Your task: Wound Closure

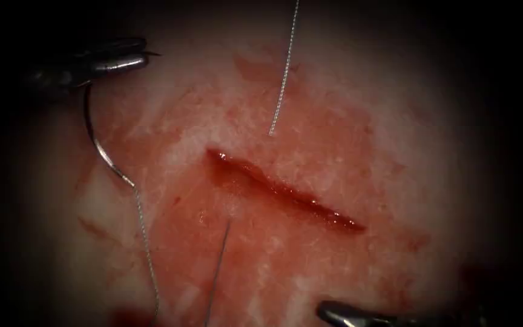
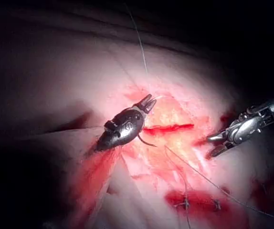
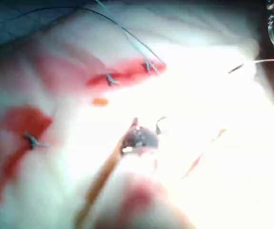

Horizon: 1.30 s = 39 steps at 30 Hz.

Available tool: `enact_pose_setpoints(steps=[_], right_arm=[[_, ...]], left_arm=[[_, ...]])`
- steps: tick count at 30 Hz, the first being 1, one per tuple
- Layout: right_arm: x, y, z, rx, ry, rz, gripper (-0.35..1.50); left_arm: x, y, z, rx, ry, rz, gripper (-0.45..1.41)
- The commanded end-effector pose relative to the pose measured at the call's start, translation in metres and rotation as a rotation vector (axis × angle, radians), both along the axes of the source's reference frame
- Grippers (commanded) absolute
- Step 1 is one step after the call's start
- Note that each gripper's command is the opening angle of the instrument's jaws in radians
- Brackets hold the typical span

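Below the left arm's dark steel tool (image 1: 143,57): curved steel needle (image 1: 95,142) hung, pinched, clear of tissue.
Right tool (image 1: 328,310) jaws spread, empty; trailing grey thread (image 1: 148,254) might snag.

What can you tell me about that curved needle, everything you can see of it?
The needle is a thin, dark, shiny metal arc, lying wholly outside the tissue, to the left of the cut. The left tool holds it near its upper end with shut jaws; from there it curves downward. At its lower end the pale, twisted thread joins it and trails on. The needle also shows under that tool.
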State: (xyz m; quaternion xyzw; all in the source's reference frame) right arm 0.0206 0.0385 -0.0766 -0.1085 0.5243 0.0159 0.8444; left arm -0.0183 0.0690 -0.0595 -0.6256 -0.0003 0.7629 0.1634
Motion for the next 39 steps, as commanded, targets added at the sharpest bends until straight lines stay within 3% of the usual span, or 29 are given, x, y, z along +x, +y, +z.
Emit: enact_pose_setpoints(steps=[1,2,9,20,21,22,23,24,30,39], right_arm=[[0.0015,0.0009,0.002,-0.011,-0.001,0.009,1.11],[0.003,0.0022,0.0041,-0.016,-0.004,0.021,1.1],[0.0075,0.0034,0.0097,-0.045,-0.004,0.019,1.06],[0.0111,0.0036,0.0108,-0.047,0.003,0.015,0.96],[0.0111,0.0036,0.0108,-0.047,0.003,0.015,0.81],[0.011,0.0035,0.0108,-0.046,0.008,0.009,0.15],[0.0109,0.0034,0.0108,-0.046,0.009,0.008,-0.18],[0.0107,0.0034,0.0107,-0.045,0.01,0.007,-0.35],[0.0104,0.0023,0.01,-0.013,0.044,-0.06,-0.35],[0.0103,-0.0048,0.0037,0.01,0.079,-0.144,-0.35]], left_arm=[[-0.0005,-0.0005,0.0006,0.002,0.0,0.001,-0.35],[-0.0005,-0.0005,0.0006,0.002,0.0,0.001,-0.35],[-0.0005,-0.0005,0.0006,0.002,0.0,0.001,-0.35],[-0.0004,-0.0005,0.0006,0.002,-0.001,0.002,-0.35],[-0.0004,-0.0005,0.0006,0.002,-0.001,0.002,-0.35],[-0.0004,-0.0005,0.0006,0.002,-0.001,0.002,-0.35],[-0.0004,-0.0005,0.0006,0.003,-0.001,0.002,-0.35],[-0.0004,-0.0005,0.0006,0.003,-0.001,0.002,-0.35],[-0.0004,-0.0005,0.0006,0.003,-0.001,0.002,-0.35],[-0.0004,-0.0005,0.0006,0.003,-0.001,0.002,-0.35]])
